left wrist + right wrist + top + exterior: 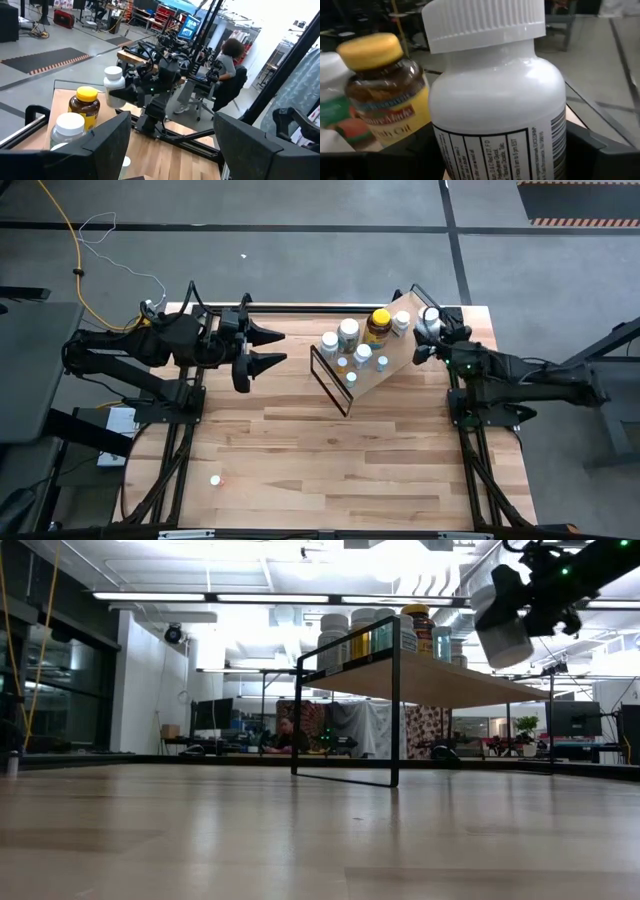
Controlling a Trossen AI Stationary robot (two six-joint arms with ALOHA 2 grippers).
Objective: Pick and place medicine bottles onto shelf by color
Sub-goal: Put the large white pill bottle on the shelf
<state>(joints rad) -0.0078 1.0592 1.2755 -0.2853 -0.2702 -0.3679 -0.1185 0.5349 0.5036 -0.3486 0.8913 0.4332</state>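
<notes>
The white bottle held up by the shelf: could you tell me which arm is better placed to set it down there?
Right. The right gripper holds the white bottle between its fingers at the shelf's far end, beside the amber bottle. The left gripper hangs open and empty, away from the shelf.

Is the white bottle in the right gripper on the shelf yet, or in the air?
In the air: the right gripper holds the white bottle over the shelf end, bottom clear of the board.

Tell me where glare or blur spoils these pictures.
Low view: ceiling lights wash out the bottles on the shelf. Right wrist view: the held white bottle is sharp, the amber bottle slightly soft. High view: evenly lit, no glare.
</notes>
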